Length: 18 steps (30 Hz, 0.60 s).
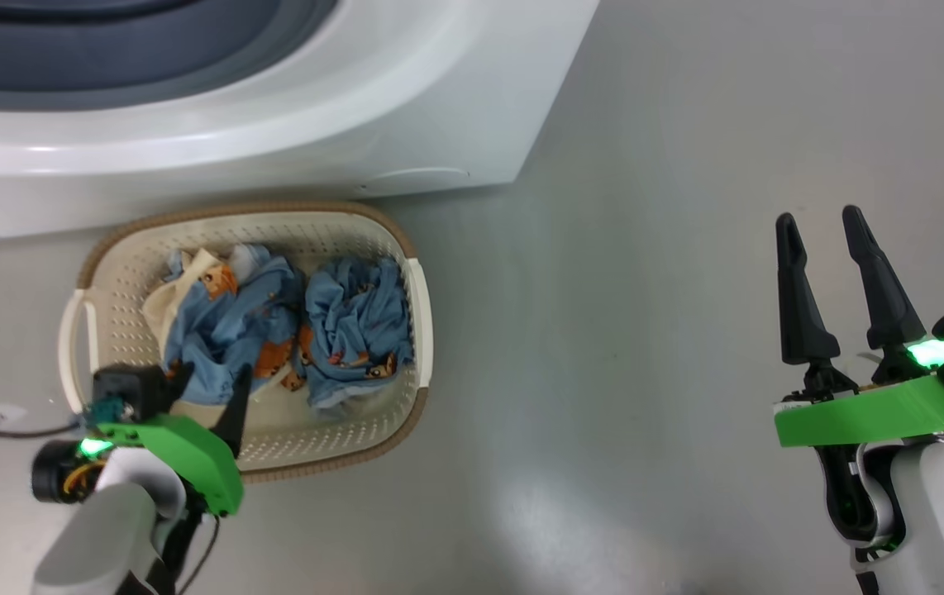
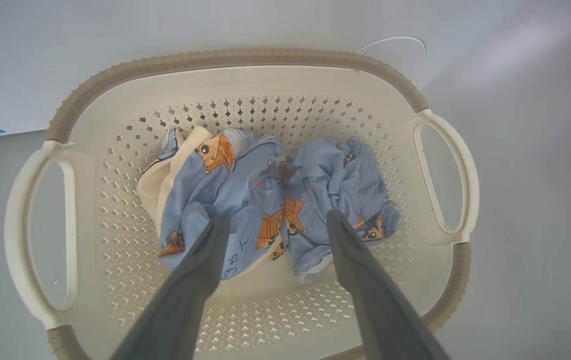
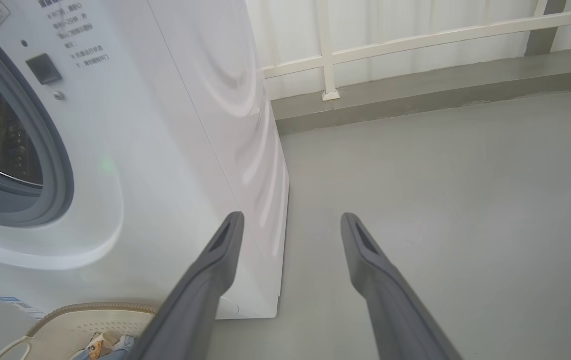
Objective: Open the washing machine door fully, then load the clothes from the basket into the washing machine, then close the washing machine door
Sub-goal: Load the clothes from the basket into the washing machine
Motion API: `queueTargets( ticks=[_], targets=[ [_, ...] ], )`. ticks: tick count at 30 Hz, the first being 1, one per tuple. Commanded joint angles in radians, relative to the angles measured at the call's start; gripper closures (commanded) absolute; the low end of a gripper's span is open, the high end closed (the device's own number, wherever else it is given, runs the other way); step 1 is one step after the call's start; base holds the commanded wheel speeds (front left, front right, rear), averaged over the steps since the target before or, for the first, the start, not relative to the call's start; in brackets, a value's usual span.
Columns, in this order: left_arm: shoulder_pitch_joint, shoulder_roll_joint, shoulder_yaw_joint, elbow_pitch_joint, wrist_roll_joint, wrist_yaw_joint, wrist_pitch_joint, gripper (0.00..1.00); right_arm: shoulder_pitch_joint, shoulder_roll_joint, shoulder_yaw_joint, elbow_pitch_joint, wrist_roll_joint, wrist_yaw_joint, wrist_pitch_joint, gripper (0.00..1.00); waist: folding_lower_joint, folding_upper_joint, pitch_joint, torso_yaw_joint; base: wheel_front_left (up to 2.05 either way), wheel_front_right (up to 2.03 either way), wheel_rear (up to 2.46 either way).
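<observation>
Head view steeply downward, left wrist close above shared basket (image 2: 235,57)

**Basket of clothes at the washer front.**
Cream perforated basket (image 1: 331,235), brown-rimmed, stands on the floor just before the white washing machine (image 1: 406,99); two crumpled light blue, orange-printed clothes (image 1: 290,326) lie side by side inside.
</observation>
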Motion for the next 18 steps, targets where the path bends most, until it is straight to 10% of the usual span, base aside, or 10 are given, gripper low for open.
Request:
queueTargets(
  ticks=[1,18],
  targets=[
    [-0.009,0.043,0.017,0.006,-0.009,0.001,0.003,0.00,-0.002,0.001,0.024,-0.028,-0.008,0.006,-0.008,0.00,0.0000,0.0000,0.033,-0.014,0.00,0.00,0.00],
    [-0.167,0.106,-0.056,0.124,-0.021,0.006,0.092,0.00,-0.078,0.023,0.041,-0.056,-0.014,0.006,-0.008,0.00,0.0000,0.0000,0.170,-0.055,0.00,0.00,0.00]
  ],
)
